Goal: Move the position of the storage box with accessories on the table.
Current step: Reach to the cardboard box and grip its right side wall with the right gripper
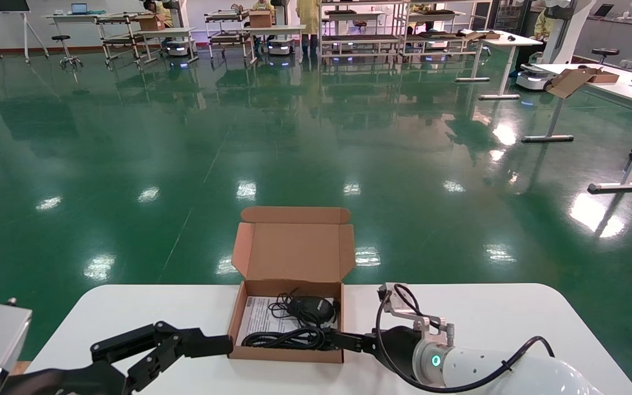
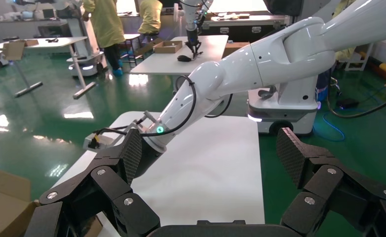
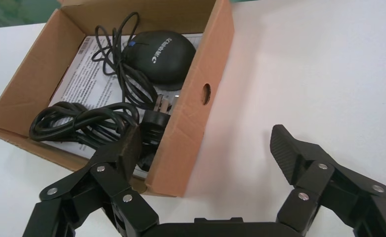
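Observation:
The storage box (image 1: 288, 354) sits mid-table (image 1: 486, 318) with its flap lid standing open at the far side. Inside lie the accessories: a black mouse (image 3: 161, 52), a bundled black cord (image 3: 82, 121) and a white barcode sheet (image 3: 79, 74). My right gripper (image 3: 208, 148) is open and straddles the box's right wall (image 3: 195, 108), with one finger (image 3: 126, 148) inside near the cord and the other outside over the table. My left gripper (image 1: 184, 362) is open high above the table, left of the box. It holds nothing, and its fingertips are clear of the box.
The box stands close to the table's far edge, with green floor beyond. White tabletop (image 2: 215, 168) stretches to the left and right of the box. Other desks (image 1: 612, 82), racks (image 1: 360, 33) and people stand far off across the hall.

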`<state>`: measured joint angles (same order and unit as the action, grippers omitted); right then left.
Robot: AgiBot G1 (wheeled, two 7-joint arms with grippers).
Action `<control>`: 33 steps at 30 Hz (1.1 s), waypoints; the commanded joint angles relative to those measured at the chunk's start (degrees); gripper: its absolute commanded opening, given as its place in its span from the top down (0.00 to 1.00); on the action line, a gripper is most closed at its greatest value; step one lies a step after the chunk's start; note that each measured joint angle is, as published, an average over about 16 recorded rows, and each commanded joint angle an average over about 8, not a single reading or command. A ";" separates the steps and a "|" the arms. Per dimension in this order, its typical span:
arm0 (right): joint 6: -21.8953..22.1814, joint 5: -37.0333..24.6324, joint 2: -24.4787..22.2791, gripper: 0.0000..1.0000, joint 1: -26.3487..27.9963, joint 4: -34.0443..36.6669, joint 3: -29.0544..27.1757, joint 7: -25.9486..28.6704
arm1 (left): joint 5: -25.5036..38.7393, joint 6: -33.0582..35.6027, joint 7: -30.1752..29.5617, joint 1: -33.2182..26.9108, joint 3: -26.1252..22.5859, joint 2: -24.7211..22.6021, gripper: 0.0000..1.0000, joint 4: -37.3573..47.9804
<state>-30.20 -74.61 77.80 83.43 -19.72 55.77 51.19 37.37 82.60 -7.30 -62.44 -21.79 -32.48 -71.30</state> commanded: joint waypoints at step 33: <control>-2.19 7.30 -0.97 1.00 -0.11 2.30 2.58 -6.16 | 0.00 0.00 0.00 0.00 0.00 0.00 0.00 0.00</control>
<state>-32.50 -67.32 76.75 83.38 -17.40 58.27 44.94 37.37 82.59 -7.30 -62.44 -21.79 -32.48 -71.30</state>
